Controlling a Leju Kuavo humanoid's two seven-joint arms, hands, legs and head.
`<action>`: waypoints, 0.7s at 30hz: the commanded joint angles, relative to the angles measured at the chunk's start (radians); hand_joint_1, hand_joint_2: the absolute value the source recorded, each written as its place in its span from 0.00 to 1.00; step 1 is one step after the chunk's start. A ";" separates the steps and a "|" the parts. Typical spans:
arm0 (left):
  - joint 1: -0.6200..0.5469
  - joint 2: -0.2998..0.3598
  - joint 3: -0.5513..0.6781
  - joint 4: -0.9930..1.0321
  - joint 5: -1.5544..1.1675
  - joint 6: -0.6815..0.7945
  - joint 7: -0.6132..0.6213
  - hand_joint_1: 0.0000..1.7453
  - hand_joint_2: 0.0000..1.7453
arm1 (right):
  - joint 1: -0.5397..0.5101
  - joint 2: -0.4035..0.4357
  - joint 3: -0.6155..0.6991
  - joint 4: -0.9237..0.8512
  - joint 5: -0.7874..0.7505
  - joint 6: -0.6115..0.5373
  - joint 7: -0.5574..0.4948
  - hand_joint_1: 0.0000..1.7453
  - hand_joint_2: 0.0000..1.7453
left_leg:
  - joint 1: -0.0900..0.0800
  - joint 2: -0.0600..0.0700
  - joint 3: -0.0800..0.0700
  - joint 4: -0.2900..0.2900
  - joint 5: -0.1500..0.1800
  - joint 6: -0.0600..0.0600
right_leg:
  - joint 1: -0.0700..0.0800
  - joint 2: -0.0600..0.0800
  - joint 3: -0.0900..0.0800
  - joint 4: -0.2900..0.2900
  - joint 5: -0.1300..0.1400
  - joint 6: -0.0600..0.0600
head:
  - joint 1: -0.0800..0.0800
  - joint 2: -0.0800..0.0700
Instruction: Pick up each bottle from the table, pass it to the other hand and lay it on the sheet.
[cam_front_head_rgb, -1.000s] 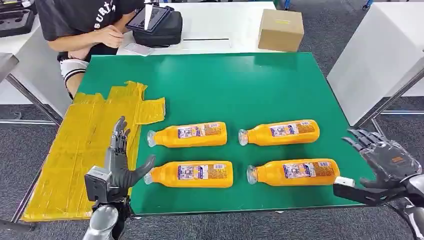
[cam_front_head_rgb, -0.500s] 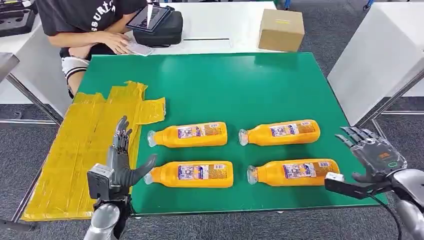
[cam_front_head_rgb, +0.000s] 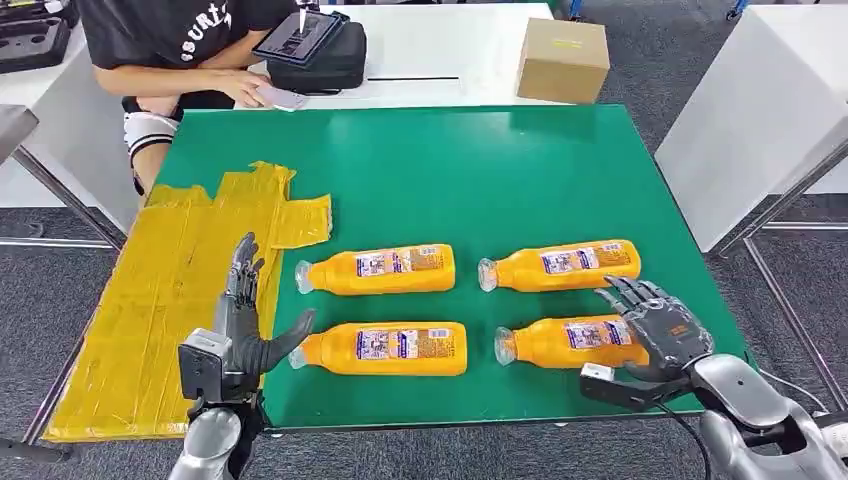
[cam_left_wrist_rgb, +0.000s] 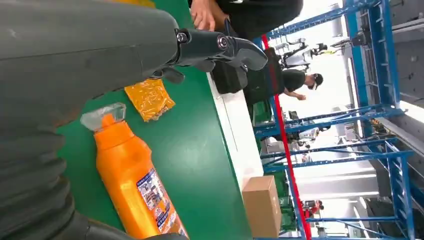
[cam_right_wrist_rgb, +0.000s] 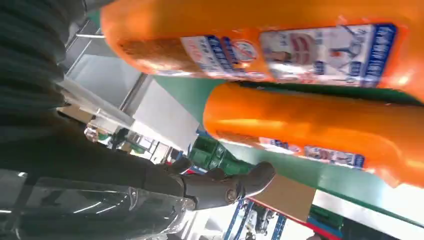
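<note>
While the right hand (cam_front_head_rgb: 658, 330) hangs spread over the near right bottle (cam_front_head_rgb: 560, 342), grasping nothing; the left hand (cam_front_head_rgb: 243, 325) is released too.

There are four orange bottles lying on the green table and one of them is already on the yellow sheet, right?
Not quite: the yellow sheet has no bottle on it yet. The head view shows all four orange bottles lying on the green table.

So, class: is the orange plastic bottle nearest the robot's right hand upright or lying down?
Lying down: the orange plastic bottle rests lengthwise on the green mat, clear cap sideways.
</note>
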 joint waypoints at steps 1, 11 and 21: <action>-0.009 0.013 -0.006 0.014 -0.003 0.000 0.006 0.00 1.00 | -0.052 0.070 0.049 0.097 0.001 -0.004 0.002 0.00 1.00 | 0.001 0.003 0.004 -0.001 -0.001 -0.001 | 0.002 0.002 0.003 -0.002 0.000 -0.003 | 0.000 0.000; -0.013 0.009 0.008 0.023 -0.008 0.004 0.018 0.00 1.00 | 0.008 -0.053 0.004 -0.030 -0.069 0.136 0.059 0.00 1.00 | 0.001 0.002 0.007 0.001 -0.004 -0.002 | 0.002 0.000 0.007 0.000 -0.003 -0.006 | 0.000 0.000; -0.007 0.000 0.010 0.038 -0.013 -0.004 0.023 0.00 1.00 | 0.099 -0.035 -0.068 -0.040 -0.024 0.157 0.125 0.00 1.00 | 0.000 0.000 0.003 -0.001 -0.001 -0.001 | 0.001 0.000 0.003 -0.002 0.000 -0.003 | 0.000 0.000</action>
